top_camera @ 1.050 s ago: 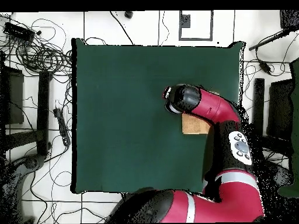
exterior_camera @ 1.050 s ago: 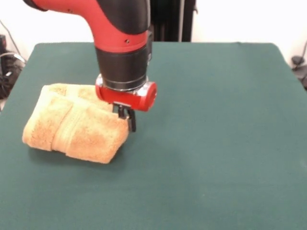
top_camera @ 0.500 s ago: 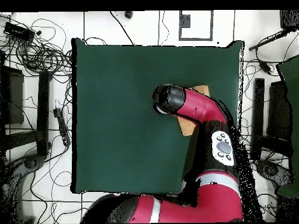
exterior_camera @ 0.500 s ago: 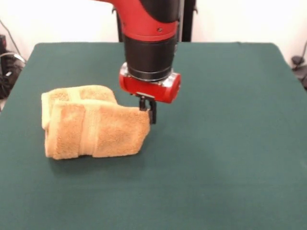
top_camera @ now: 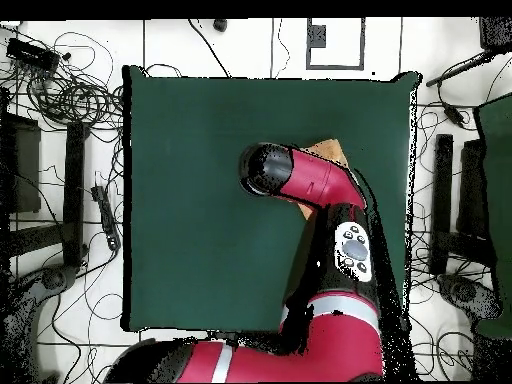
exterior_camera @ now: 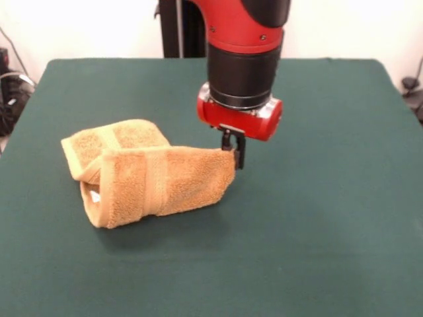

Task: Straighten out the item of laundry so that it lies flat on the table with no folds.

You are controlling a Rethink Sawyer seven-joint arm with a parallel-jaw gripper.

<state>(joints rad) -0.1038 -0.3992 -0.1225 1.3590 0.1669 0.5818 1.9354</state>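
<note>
The item of laundry (exterior_camera: pixel 155 177), a golden-tan towel with a woven band, lies folded over itself on the left half of the green table (exterior_camera: pixel 317 218). A bit of white shows inside its left open end. My gripper (exterior_camera: pixel 233 150) is shut on the towel's right corner and holds that edge lifted and stretched to the right. In the overhead view the arm covers nearly all of the towel; only a tan corner (top_camera: pixel 327 150) shows beside it, and the gripper itself is hidden under the arm.
Cables (top_camera: pixel 70 95) and dark equipment lie on the floor around the table. A black stand (exterior_camera: pixel 178 30) rises behind the far table edge.
My gripper has moved to the right across the table, dragging the held towel corner with it. The towel has stretched out and its folded layers have begun to open at the left end.
</note>
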